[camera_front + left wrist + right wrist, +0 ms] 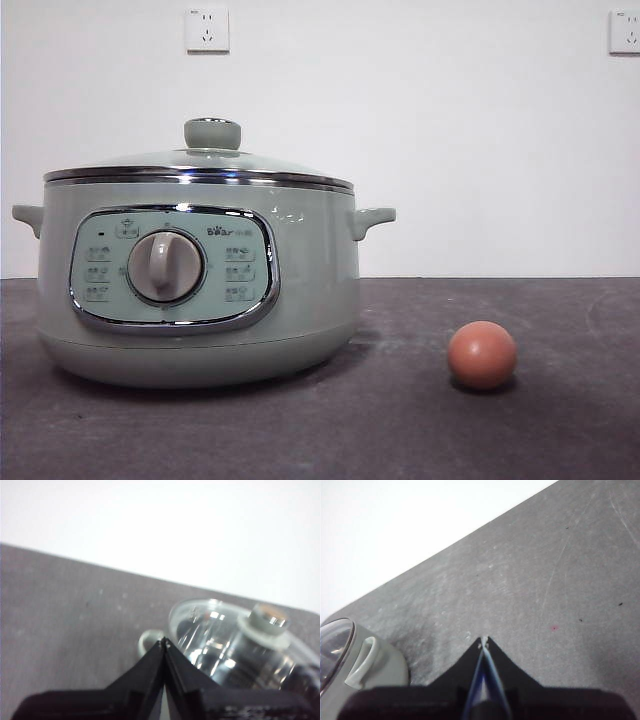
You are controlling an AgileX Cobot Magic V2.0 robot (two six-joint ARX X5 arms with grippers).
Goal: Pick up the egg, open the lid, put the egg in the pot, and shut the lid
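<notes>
Now lid [200,160] on pot [300,290]; egg [482,354] beside, apart; both grippers closed.

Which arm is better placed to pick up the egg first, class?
Probably the right. The small reddish-brown egg lies apart from the sage-green pot, beyond the handle the right hand sees; the left hand hangs short of the glass lid.

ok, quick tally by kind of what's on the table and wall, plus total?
Pale sage-green electric pot: 1
Clear glass lid with green knob, sitting on the pot: 1
Reddish-brown egg on the dark table: 1
White wall sockets: 2
Total: 5
</notes>
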